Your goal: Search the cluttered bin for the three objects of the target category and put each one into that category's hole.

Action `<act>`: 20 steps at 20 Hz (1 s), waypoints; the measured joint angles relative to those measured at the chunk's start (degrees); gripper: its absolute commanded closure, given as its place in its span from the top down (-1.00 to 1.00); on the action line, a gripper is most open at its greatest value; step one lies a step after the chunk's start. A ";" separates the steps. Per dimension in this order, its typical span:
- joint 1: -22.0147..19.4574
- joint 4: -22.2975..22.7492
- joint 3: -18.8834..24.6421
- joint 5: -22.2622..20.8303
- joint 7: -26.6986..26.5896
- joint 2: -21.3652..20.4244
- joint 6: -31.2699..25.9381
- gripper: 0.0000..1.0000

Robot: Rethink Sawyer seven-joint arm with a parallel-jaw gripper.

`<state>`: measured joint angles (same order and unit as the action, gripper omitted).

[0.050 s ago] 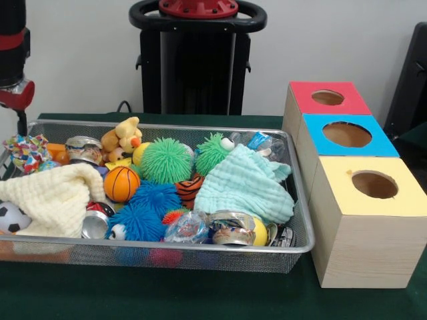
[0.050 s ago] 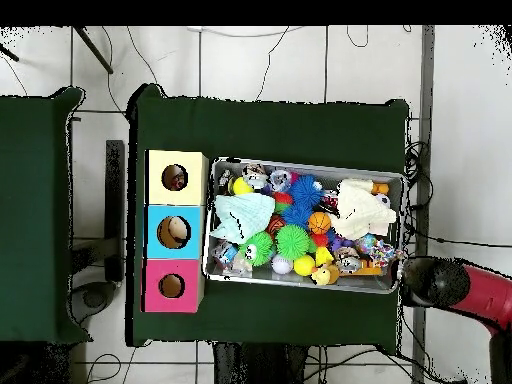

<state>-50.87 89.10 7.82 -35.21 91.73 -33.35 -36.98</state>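
The wire bin (image 1: 303,220) full of toys fills the left and middle of the front view. The three boxes (image 1: 363,200) with holes stand at the right. The pincer (image 2: 432,280) sits low right in the overhead view; I cannot tell if it is apart or together.

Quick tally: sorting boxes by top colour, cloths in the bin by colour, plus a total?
Red-topped box: 1
Blue-topped box: 1
Yellow-topped box: 1
Cream cloth: 1
Mint-green cloth: 1
Total: 5
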 measured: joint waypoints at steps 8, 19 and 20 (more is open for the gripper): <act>3.81 -1.90 -0.26 0.78 0.00 -2.58 -3.60 1.00; 6.25 -4.47 -0.66 1.35 0.00 -3.28 -5.17 1.00; 6.51 -4.89 -0.87 1.34 0.00 -3.10 -5.18 1.00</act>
<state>-44.36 84.22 6.95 -33.87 91.73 -36.44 -42.17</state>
